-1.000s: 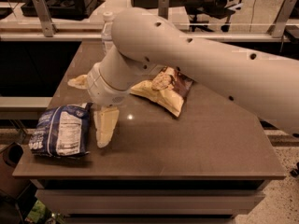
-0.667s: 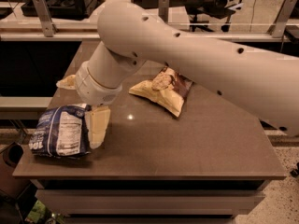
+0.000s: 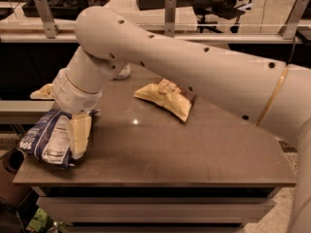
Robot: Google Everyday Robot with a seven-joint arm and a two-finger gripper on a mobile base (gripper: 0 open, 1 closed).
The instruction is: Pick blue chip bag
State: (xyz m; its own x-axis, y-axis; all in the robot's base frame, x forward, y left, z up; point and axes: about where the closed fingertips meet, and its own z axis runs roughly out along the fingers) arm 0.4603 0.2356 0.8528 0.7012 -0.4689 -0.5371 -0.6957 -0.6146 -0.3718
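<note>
Hand (image 3: 57, 124) is down at the front-left of the tabletop (image 3: 160, 154), right over the blue chip bag (image 3: 46, 141). It's spread wide and nothing is clamped. The near finger (image 3: 78, 136) lies across the bag's right side. The far finger (image 3: 43, 92) sticks out left of the wrist, well apart from the near one. Can't tell whether the near finger touches the foil or sits just above it, the angle is poor.

Counts:
- Chip bags: 2. The blue one is crumpled, with its white nutrition panel facing up, by the left edge of the tabletop. The brown-and-yellow chip bag (image 3: 167, 98) lies mid-tabletop toward the back, well apart from the blue one.
- Arm (image 3: 194, 67): 1. It is white and thick, comes in from the right, bends at an elbow upper left and drops to the wrist.
- Pale object (image 3: 124, 72): 1, behind the elbow, mostly hidden by the arm.
- Metal posts (image 3: 169, 13): 3, on the rail behind the tabletop at left, centre and right.

In the way:
- The wrist covers the blue bag's top edge.
- The near finger covers a strip of the blue bag's right side.
- The forearm overlaps the right end of the brown-and-yellow bag and blocks the back-left part of the tabletop.

Behind the rail are desks with dark gear and an office chair (image 3: 226, 4).
</note>
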